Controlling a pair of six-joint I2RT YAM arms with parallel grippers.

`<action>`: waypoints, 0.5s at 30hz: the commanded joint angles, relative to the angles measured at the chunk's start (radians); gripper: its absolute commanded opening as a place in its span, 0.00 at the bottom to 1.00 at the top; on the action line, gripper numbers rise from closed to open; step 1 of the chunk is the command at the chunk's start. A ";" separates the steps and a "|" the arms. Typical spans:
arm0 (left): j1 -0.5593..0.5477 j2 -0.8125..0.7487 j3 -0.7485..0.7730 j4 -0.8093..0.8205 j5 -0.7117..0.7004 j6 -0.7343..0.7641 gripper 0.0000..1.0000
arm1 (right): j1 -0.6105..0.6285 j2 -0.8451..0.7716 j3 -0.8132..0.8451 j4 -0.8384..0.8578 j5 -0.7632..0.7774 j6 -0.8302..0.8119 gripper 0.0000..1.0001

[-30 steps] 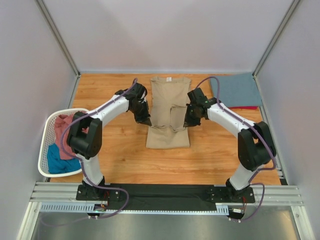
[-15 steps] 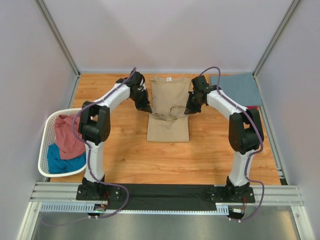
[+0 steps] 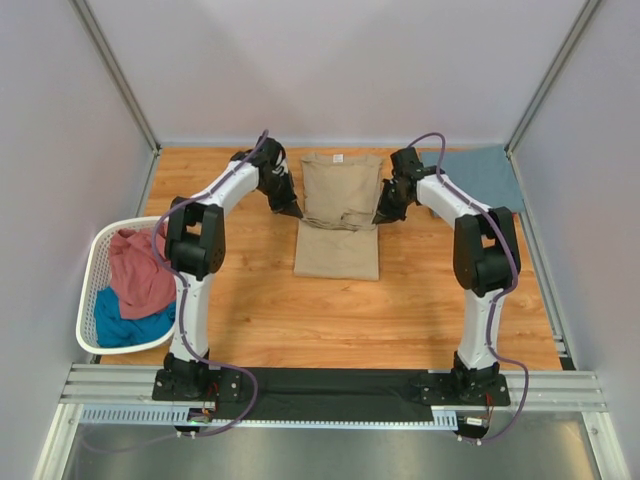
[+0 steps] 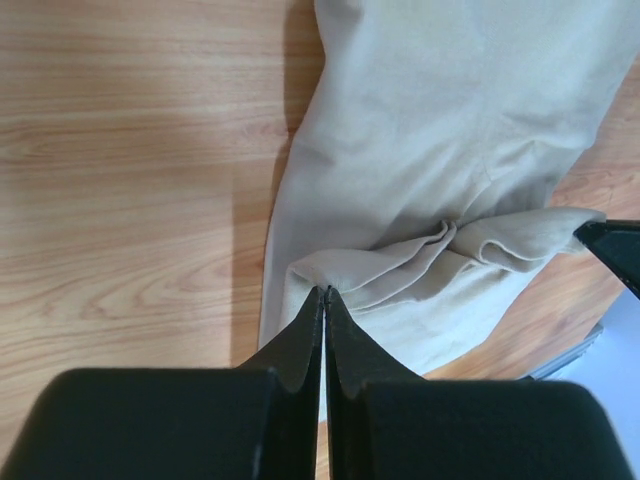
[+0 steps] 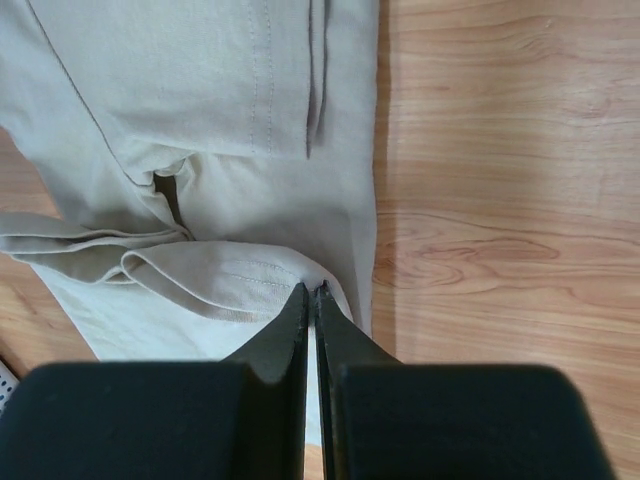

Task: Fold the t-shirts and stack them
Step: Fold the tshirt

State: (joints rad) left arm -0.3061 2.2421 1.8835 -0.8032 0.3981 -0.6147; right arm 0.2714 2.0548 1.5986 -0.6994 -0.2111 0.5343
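Observation:
The tan t-shirt lies lengthwise in the middle of the table, white neck label at the far end. My left gripper is shut on its left edge, and my right gripper is shut on its right edge. Both hold a raised fold of tan cloth across the shirt's middle, above the flat lower part. A slate blue t-shirt lies folded at the far right on top of a red one. A dusty pink t-shirt and a teal one lie in the basket.
The white slatted laundry basket stands at the left table edge. Grey walls close in the left, right and far sides. Bare wood lies between the tan shirt and the arm bases.
Both grippers have moved toward the far end of the table, carrying the fold of tan cloth with them. The visible flat part of the shirt near me has grown slightly longer.

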 commanded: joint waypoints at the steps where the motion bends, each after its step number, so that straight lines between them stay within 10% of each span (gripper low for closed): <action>1: 0.010 0.017 0.051 0.001 0.018 -0.002 0.00 | -0.011 -0.012 0.031 0.031 -0.001 -0.022 0.00; 15: 0.013 0.088 0.105 0.048 0.041 -0.006 0.00 | -0.041 0.088 0.121 0.060 -0.025 -0.030 0.05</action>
State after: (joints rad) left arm -0.2985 2.3238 1.9469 -0.7750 0.4202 -0.6186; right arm 0.2398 2.1265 1.6718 -0.6754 -0.2245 0.5182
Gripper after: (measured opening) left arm 0.006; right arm 0.042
